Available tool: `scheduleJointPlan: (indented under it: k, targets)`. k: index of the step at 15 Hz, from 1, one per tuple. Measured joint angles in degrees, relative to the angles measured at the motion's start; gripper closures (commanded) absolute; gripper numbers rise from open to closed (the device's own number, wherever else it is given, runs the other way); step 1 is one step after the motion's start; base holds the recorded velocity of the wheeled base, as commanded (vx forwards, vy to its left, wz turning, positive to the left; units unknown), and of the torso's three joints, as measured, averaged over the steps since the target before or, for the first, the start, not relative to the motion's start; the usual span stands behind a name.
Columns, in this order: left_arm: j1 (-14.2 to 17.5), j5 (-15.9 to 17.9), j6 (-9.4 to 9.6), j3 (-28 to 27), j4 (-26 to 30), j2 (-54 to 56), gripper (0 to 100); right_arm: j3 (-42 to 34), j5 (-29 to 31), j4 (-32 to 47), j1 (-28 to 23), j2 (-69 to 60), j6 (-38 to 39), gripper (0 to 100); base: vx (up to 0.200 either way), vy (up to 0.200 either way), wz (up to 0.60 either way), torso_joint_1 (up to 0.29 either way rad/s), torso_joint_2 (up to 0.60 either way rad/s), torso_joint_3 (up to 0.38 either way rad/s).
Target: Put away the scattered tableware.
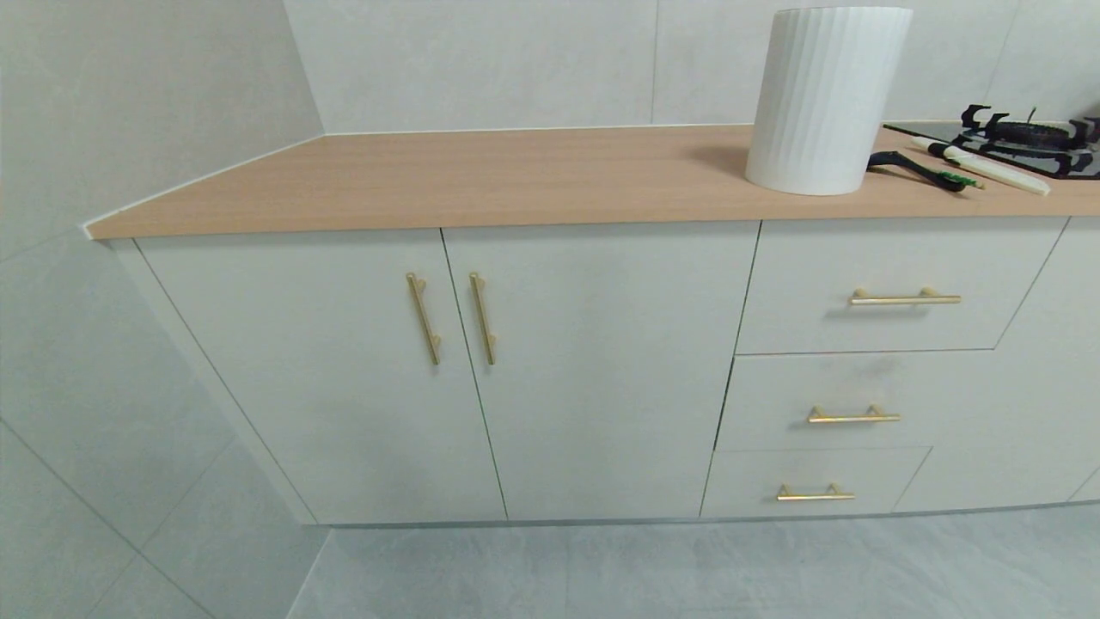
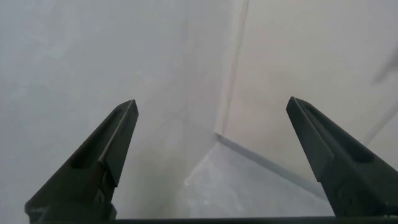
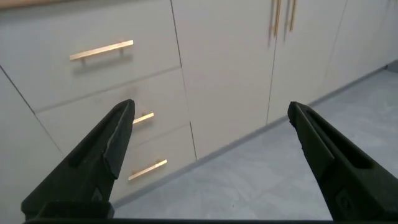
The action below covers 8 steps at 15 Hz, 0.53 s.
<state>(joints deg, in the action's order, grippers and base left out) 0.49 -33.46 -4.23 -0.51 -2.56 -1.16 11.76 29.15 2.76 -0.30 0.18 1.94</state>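
Grey floor, pale cabinets, wooden countertop (utensils beside white holder)

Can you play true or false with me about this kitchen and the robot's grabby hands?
1. The white ribbed container stands upright on the wooden counter. True.
2. One drawer is pulled open. False: all three drawers are shut.
3. The left gripper holds a spoon. False: it is open and empty.
4. The right gripper is open. True.
5. The black-handled utensil and the white-handled utensil lie on the floor. False: they lie on the counter, beside the container.
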Motion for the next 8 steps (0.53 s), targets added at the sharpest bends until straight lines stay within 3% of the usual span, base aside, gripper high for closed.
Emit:
scheduleJointPlan:
  k: [1, 2, 3, 4, 5, 8]
  targets:
    - [0.09, 2.54, 0.1, 0.22, -0.06, 0.45, 0, -1.21, -2.08, -1.63, 0.0, -0.09, -0.09, 0, 0.0, 0.0, 0.0, 0.0, 0.0, 0.0]
    - [0.09, 9.39, 0.24, 0.4, 0.07, 0.76, 0, -3.3, -5.78, -4.01, -0.07, -0.16, -0.22, 0, 0.0, 0.0, 0.0, 0.0, 0.0, 0.0]
    - [0.11, 18.63, 0.43, 0.41, 0.11, 0.95, 0, -5.75, -9.74, -6.25, -0.07, -0.18, -0.44, 0, 0.0, 0.0, 0.0, 0.0, 0.0, 0.0]
    - [0.11, 24.73, 0.67, 0.46, 0.22, 1.06, 0, -7.67, -12.04, -7.16, -0.05, -0.21, -0.77, 0, 0.0, 0.0, 0.0, 0.0, 0.0, 0.0]
    - [0.09, 27.67, 1.66, 0.51, 0.45, 1.11, 0, -9.4, -13.78, -7.13, 0.0, -0.23, -1.23, 0, 0.0, 0.0, 0.0, 0.0, 0.0, 0.0]
    - [0.06, 29.81, 4.05, 0.51, 2.18, 1.18, 0, -11.39, -17.34, -5.21, -0.05, -0.23, -1.37, 0, 0.0, 0.0, 0.0, 0.0, 0.0, 0.0]
